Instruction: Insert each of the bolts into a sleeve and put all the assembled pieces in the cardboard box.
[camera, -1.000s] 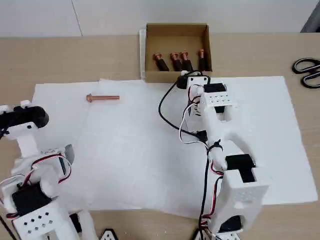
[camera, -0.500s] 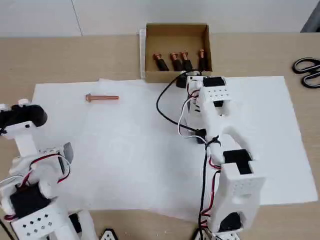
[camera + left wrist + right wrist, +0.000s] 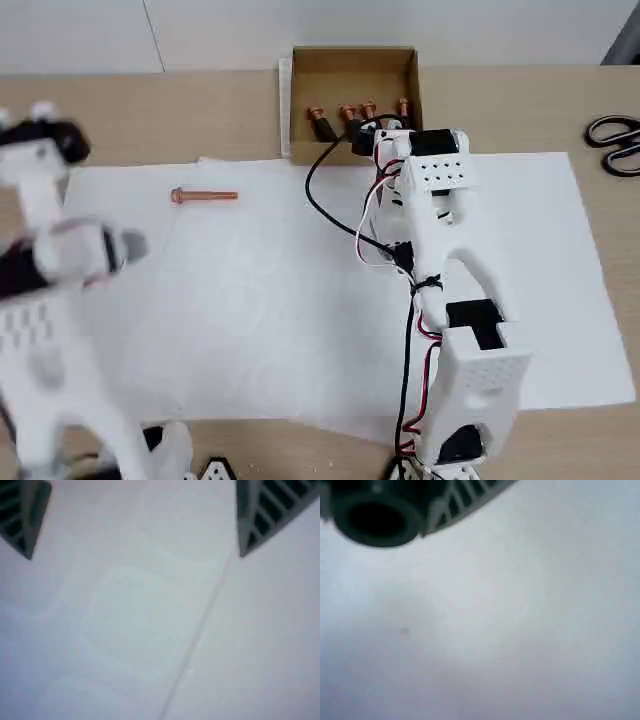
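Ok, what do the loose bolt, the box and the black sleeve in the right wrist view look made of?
Bolt: metal, copper-coloured with a dull sheen. Cardboard box: plain brown cardboard, matte, with raw cut edges. Sleeve: black, smooth and matte, probably plastic or rubber; too blurred to tell which.

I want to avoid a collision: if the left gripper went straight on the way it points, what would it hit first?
The white sheet: the left gripper points down at it, open, with nothing between. How far off is unclear.
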